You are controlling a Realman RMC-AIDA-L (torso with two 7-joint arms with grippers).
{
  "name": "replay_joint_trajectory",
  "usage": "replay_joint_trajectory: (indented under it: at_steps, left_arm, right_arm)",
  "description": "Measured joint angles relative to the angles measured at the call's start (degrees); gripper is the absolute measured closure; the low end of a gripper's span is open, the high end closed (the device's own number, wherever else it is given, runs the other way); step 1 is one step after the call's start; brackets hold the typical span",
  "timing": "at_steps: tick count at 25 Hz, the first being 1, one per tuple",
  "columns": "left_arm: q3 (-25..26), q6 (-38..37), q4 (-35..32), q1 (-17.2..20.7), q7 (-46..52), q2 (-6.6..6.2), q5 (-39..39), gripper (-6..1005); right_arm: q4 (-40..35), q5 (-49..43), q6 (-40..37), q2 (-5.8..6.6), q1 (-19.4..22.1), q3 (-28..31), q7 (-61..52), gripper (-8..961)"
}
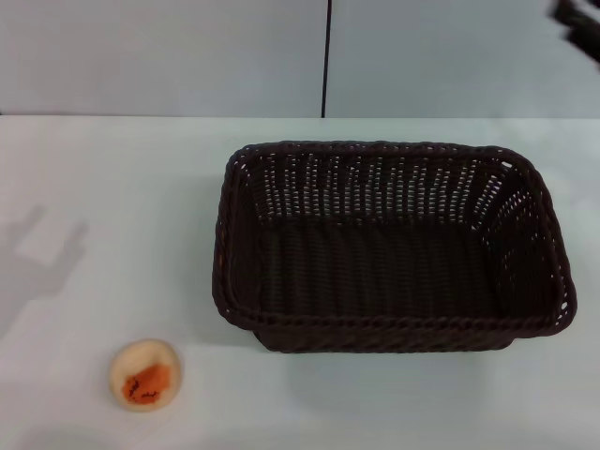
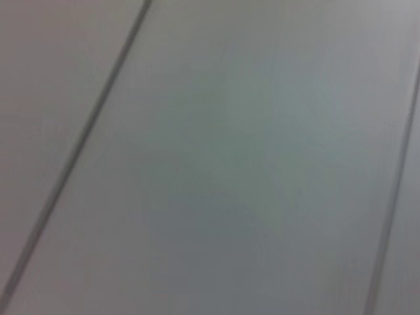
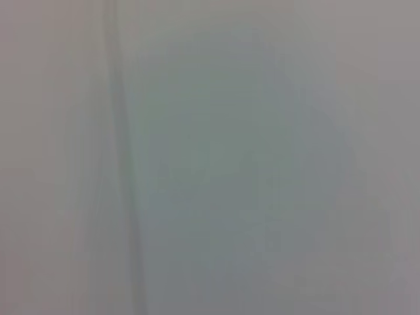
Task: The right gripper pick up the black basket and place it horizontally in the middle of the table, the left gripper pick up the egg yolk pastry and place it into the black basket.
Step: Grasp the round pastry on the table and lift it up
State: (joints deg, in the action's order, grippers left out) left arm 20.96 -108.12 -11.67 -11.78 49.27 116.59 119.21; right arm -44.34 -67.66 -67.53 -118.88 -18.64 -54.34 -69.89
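Item: basket placed on worktop [image 1: 94,169], pastry outstanding.

Nearest: egg yolk pastry [image 1: 144,374], loose on the worktop at the near left, well apart from the basket and untouched. Middle: black basket [image 1: 389,246], upright, empty, long side across, standing free, slightly right of centre; its placement reads as done or nearly so. Farthest: a dark part at the far right corner, judged the right pincer [image 1: 579,23], well clear of the basket; fingers' state cannot be told. Left pincer: not visible, only a shadow on the worktop at left. Remaining: pastry into basket.
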Motion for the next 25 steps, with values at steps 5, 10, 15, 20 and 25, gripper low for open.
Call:
replay_joint_trajectory:
  at_steps: [5, 10, 15, 20, 25]
  left_arm:
    - [-10.64, -0.28, -2.88, -0.02, 2.95, -2.54, 0.00, 372]
    - [-19.50, -0.66, -7.18, 0.65, 6.82, -3.08, -0.02, 374]
    - [-29.74, -0.84, -10.18, 2.31, 6.68, -2.66, -0.02, 376]
    - [-34.08, 0.41, -10.44, 4.19, 5.09, -1.74, -0.03, 378]
    - [-37.58, 1.32, -9.96, 5.34, 3.81, -0.66, -0.03, 380]
  right_arm:
    - [11.65, 15.71, -5.04, 0.00, 3.91, 4.03, 11.69, 329]
    - [21.92, 20.19, -9.25, 0.06, 4.09, 13.61, 22.00, 328]
    - [25.54, 20.38, -9.16, 0.10, 4.04, 20.89, 23.98, 328]
    - [27.51, 20.49, -8.98, 0.20, 3.47, 25.12, 24.05, 329]
    - [27.47, 20.43, -7.17, 0.26, 2.51, 25.59, 24.16, 329]
